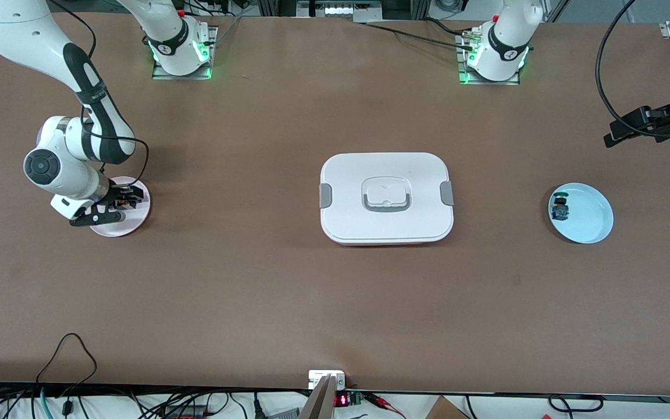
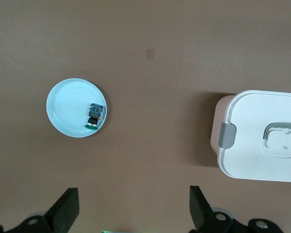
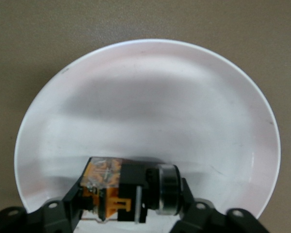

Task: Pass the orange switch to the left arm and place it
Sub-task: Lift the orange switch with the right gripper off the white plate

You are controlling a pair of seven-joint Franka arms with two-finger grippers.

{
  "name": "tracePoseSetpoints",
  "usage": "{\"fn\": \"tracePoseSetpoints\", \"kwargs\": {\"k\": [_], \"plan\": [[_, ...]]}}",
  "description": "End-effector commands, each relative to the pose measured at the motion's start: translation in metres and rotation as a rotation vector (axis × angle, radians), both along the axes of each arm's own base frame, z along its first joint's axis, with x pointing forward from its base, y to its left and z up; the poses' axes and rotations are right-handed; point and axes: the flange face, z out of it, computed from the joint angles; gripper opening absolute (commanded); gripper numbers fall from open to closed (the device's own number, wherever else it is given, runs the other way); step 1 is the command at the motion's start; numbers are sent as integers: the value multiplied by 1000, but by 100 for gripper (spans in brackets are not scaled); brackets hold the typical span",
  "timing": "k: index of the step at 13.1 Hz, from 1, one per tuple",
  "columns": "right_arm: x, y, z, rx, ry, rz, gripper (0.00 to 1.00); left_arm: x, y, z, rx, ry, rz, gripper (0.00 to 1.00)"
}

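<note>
The orange switch (image 3: 121,187), black with an orange face and a silvery end, lies low on a pale pink plate (image 3: 150,97) at the right arm's end of the table. My right gripper (image 3: 130,194) is starting to close on it, one finger at each end; in the front view the gripper (image 1: 127,201) is down at the plate (image 1: 120,228). My left gripper (image 1: 617,137) hangs open and empty in the air at the left arm's end; its wrist view shows its fingers spread wide (image 2: 134,206). The white box (image 1: 386,198) sits mid-table between the arms (image 2: 262,141).
A light blue plate (image 1: 591,218) near the left arm's end holds a small blue-bodied, green-capped component (image 1: 559,208); both also show in the left wrist view, the plate (image 2: 68,107) and the component (image 2: 93,116). Cables and a small device line the table's front edge.
</note>
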Motion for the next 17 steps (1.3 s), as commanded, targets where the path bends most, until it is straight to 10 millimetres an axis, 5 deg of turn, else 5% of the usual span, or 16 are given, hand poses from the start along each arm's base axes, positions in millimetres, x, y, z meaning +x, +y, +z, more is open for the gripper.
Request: {"fn": "tracePoseSetpoints", "kwargs": {"k": [1, 2, 7, 11, 15, 17], "plan": [[-4, 4, 4, 2, 31, 21, 20, 4, 1, 5, -17, -5, 7, 100], [-3, 9, 6, 5, 51, 24, 12, 4, 1, 4, -17, -4, 7, 100], [17, 19, 37, 51, 113, 10, 9, 4, 1, 5, -17, -5, 7, 100], [69, 21, 106, 58, 174, 24, 9, 3, 0, 5, -6, -5, 8, 100], [85, 39, 142, 59, 141, 53, 9, 3, 0, 5, -2, -5, 8, 100], [96, 57, 177, 108, 151, 52, 9, 3, 3, 8, 8, -8, 12, 100]]}}
